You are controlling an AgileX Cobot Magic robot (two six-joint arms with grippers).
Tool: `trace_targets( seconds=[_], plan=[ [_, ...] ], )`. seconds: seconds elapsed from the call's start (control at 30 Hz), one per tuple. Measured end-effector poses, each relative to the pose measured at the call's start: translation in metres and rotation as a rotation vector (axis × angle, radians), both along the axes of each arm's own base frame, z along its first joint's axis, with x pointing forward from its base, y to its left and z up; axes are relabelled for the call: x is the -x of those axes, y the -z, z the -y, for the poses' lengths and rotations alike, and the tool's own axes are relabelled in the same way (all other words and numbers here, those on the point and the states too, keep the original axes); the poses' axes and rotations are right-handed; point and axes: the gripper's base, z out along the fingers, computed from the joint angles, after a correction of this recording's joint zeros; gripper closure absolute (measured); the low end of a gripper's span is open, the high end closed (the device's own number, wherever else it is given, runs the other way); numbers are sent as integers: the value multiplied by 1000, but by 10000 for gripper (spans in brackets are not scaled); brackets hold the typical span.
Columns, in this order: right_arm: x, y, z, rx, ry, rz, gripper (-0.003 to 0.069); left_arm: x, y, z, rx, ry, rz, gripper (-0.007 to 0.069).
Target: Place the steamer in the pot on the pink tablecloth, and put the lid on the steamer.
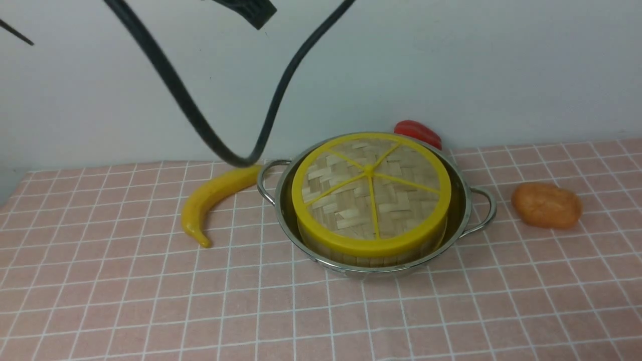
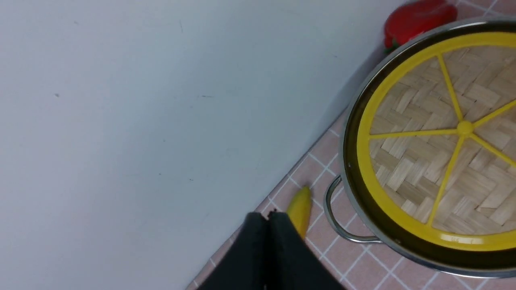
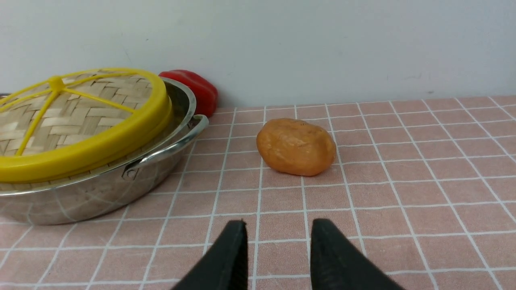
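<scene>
The shiny steel pot point(image 1: 465, 200) stands on the pink tablecloth point(image 1: 150, 301) near the back wall. Inside it sits the steamer point(image 1: 361, 258); only its bamboo side shows under the lid point(image 1: 368, 193). The woven lid with yellow rim and spokes lies flat on top and hides the contents. In the left wrist view, my left gripper point(image 2: 268, 215) is shut and empty, raised off to the side of the pot's handle point(image 2: 334, 219) and the lid point(image 2: 423, 133). My right gripper point(image 3: 278, 225) is open and empty, low over the cloth beside the pot point(image 3: 80, 201).
A yellow banana point(image 1: 210, 198) lies left of the pot. A red pepper point(image 1: 419, 133) sits behind it against the wall. An orange lump point(image 1: 546, 205) rests to the pot's right, ahead of my right gripper. Black cables point(image 1: 200, 125) hang at the upper left.
</scene>
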Motion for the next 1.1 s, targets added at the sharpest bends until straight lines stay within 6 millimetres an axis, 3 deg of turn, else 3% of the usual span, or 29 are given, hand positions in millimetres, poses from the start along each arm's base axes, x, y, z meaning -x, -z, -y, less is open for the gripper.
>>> trace_targets(
  seconds=[0.17, 0.27, 0.3, 0.33, 0.43, 0.47, 0.5, 0.67, 0.8, 0.97, 1.0, 1.03, 1.07, 1.1],
  plan=[
    [0, 0, 0, 0, 0, 1, 417, 3, 8, 10, 91, 49, -75, 643],
    [0, 0, 0, 0, 0, 1, 417, -1, 32, 23, 130, 94, -188, 643],
    [0, 0, 0, 0, 0, 1, 417, -7, 49, 28, 118, 100, -247, 643],
    [0, 0, 0, 0, 0, 1, 417, -7, 49, 28, 118, 100, -247, 643],
    [0, 0, 0, 0, 0, 1, 417, -30, 104, 39, 13, 72, -374, 634],
    [0, 0, 0, 0, 0, 1, 417, -32, 107, 39, 7, 70, -380, 634],
    [0, 0, 0, -1, 0, 1, 417, -43, 133, 45, -40, 59, -436, 633],
    [0, 0, 0, -1, 0, 1, 417, -56, 167, 52, -84, 50, -506, 633],
    [0, 0, 0, -1, 0, 1, 417, -52, 157, 49, -75, 50, -484, 633],
    [0, 0, 0, -1, 0, 1, 417, -23, 94, 32, 26, 38, -347, 633],
    [0, 0, 0, -1, 0, 1, 417, -22, 91, 31, 32, 38, -337, 633],
    [0, 0, 0, -1, 0, 1, 417, -9, 69, 24, 75, 41, -277, 633],
    [0, 0, 0, -1, 0, 1, 417, -8, 66, 23, 82, 41, -270, 633],
    [0, 0, 0, -1, 0, 1, 417, 4, 48, 18, 133, 41, -223, 633]
  ],
)
